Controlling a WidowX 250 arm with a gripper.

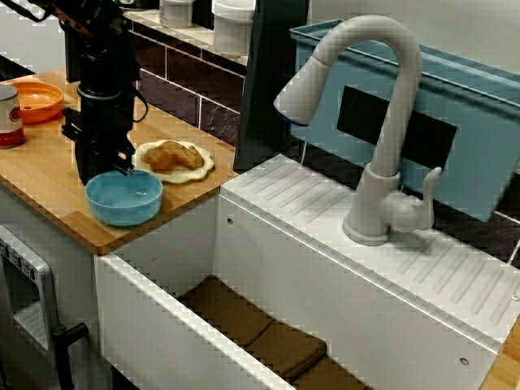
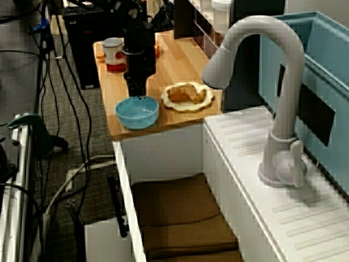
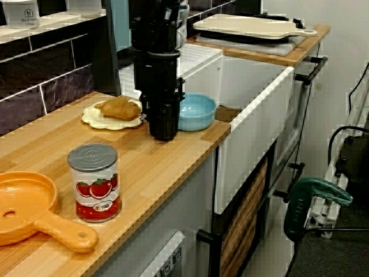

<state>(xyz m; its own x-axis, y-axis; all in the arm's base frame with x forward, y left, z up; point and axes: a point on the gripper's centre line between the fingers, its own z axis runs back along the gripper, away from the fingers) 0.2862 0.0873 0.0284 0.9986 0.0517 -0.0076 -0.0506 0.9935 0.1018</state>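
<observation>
Blue bowl sits upright on the worktop, near the front corner next to the sink. The jaws are down at the bowl's rim, on the side away from the sink. The black arm stands straight up over them. In the view across the sink a fingertip seems to be at the rim, but in all three views the dark body hides the gap, so I cannot tell whether the jaws are released or clenched on the rim.

Just beside the bowl, toward the wall, is a scalloped plate with a golden pastry on it. Well apart, further along the worktop, are a tomato can standing upright and an orange pan with its handle toward the camera.

In the sink lie brown pads. A white tap arches over the ridged drainer, with a blue bin behind it.
</observation>
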